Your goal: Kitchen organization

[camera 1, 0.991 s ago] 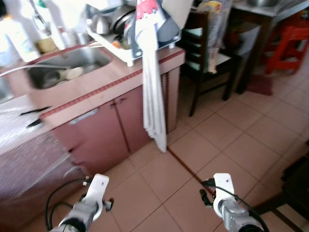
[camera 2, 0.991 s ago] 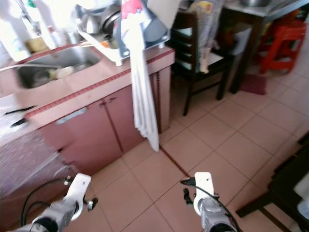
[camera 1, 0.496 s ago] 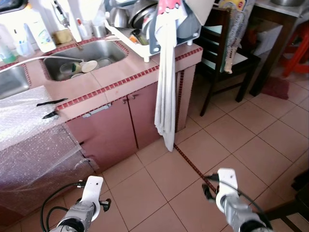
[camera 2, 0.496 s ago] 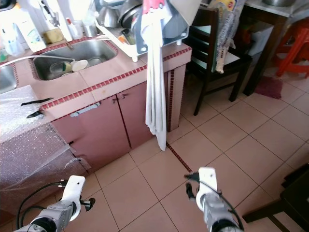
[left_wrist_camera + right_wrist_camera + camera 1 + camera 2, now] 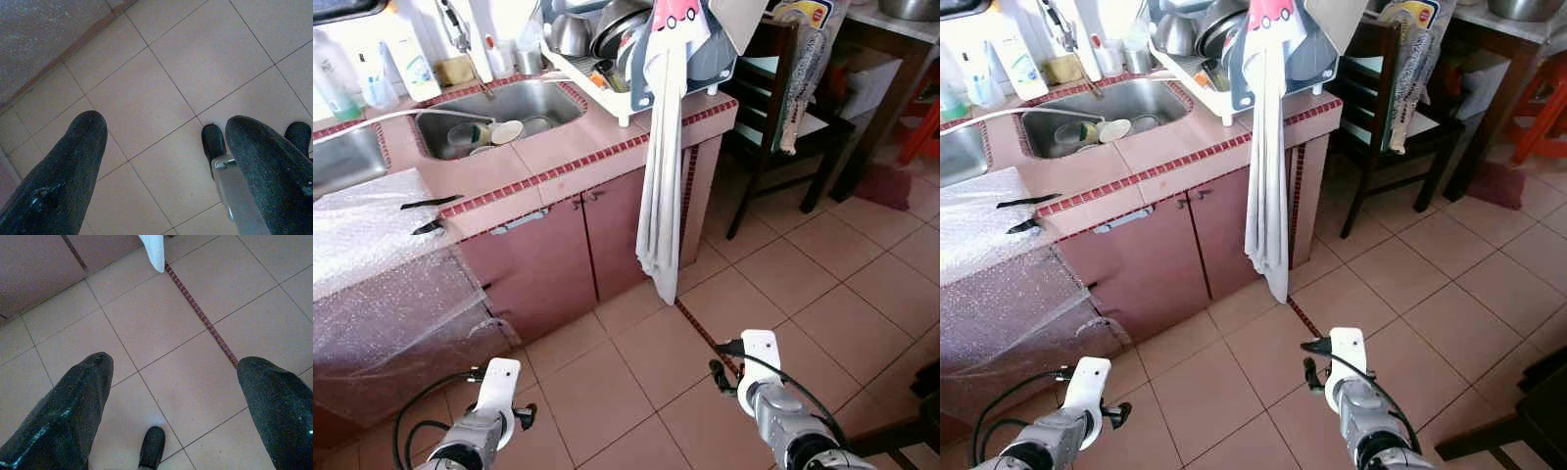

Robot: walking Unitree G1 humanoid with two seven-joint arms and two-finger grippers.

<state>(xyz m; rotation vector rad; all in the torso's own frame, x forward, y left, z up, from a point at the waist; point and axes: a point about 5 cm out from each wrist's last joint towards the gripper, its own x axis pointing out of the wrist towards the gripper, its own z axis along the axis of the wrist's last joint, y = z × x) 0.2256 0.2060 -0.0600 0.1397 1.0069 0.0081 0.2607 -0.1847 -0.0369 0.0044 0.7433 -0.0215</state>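
A: Any writing you can read?

B: None clearly. The bottles (image 5: 406, 59) at the far left of the counter (image 5: 597, 147) carry labels too small to make out, and the packet (image 5: 800, 15) on the dark chair (image 5: 773, 117) at the far right has print that stays illegible. The white towel (image 5: 663, 166) hanging down from the dish rack (image 5: 636, 69) has a red patch with white dots at its top, no lettering.

A: Where are the kitchen things?

B: Bowls and cups sit in the sink (image 5: 499, 108), far left of centre. The rack, stacked with pots and plates, stands just right of the sink. Two dark utensils (image 5: 431, 213) lie on the counter edge beside the bubble wrap (image 5: 372, 255) draped over the near left of the counter and its pink cabinet (image 5: 558, 255).

A: And the arms?

B: Both hang low over the tiled floor (image 5: 803, 294), well short of the counter. The left gripper (image 5: 166, 161) points down at bare tiles, fingers spread apart, grasping nothing. The right gripper (image 5: 176, 396) does likewise, fingers released and wide, with the towel's tip and a red grout line beyond them.
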